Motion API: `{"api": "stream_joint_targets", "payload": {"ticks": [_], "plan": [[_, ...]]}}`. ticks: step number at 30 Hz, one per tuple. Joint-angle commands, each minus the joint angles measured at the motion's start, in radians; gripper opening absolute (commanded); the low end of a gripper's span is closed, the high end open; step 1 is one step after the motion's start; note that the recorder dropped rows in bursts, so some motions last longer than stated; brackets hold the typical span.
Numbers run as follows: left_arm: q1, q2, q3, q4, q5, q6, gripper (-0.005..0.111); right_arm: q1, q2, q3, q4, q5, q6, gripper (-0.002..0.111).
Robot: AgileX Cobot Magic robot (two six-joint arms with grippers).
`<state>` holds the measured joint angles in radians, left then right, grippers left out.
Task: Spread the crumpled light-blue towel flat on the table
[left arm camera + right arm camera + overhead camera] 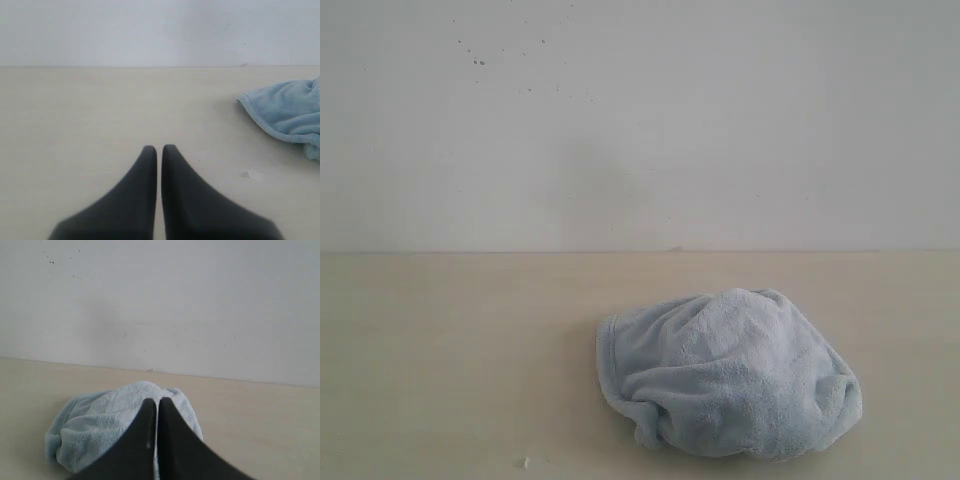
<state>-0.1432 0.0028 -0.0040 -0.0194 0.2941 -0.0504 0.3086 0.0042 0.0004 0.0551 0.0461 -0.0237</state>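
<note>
The light-blue towel point(730, 375) lies crumpled in a rounded heap on the beige table point(450, 350), right of the middle and near the front edge. No tag shows. Neither gripper appears in the exterior view. In the left wrist view my left gripper point(159, 149) is shut with nothing held, hovering over bare table, and the towel point(287, 112) lies off to one side of it. In the right wrist view my right gripper point(157, 402) is shut and empty, its dark fingers in front of the towel point(100, 427); whether they touch it I cannot tell.
A white wall point(640, 120) rises behind the table's far edge. A small white scrap point(525, 462) lies on the table near the front, also seen as the scrap point(254, 174) in the left wrist view.
</note>
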Motion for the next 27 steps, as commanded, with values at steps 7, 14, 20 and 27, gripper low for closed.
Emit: {"api": "stream_joint_targets", "payload": {"ticks": [7,14,20,27], "plan": [[-0.007,-0.003,0.004,0.002,0.002,-0.008,0.004,0.001,-0.004,0.0,-0.001,-0.008,-0.001,0.001],[-0.007,-0.003,0.004,0.002,0.002,-0.008,0.004,0.001,-0.004,0.0,-0.001,-0.008,-0.001,0.001],[-0.007,-0.003,0.004,0.002,0.002,-0.008,0.004,0.001,-0.004,0.0,-0.001,-0.093,0.093,0.001],[-0.007,-0.003,0.004,0.002,0.002,-0.008,0.004,0.001,-0.004,0.0,-0.001,-0.266,0.366,0.001]]}}
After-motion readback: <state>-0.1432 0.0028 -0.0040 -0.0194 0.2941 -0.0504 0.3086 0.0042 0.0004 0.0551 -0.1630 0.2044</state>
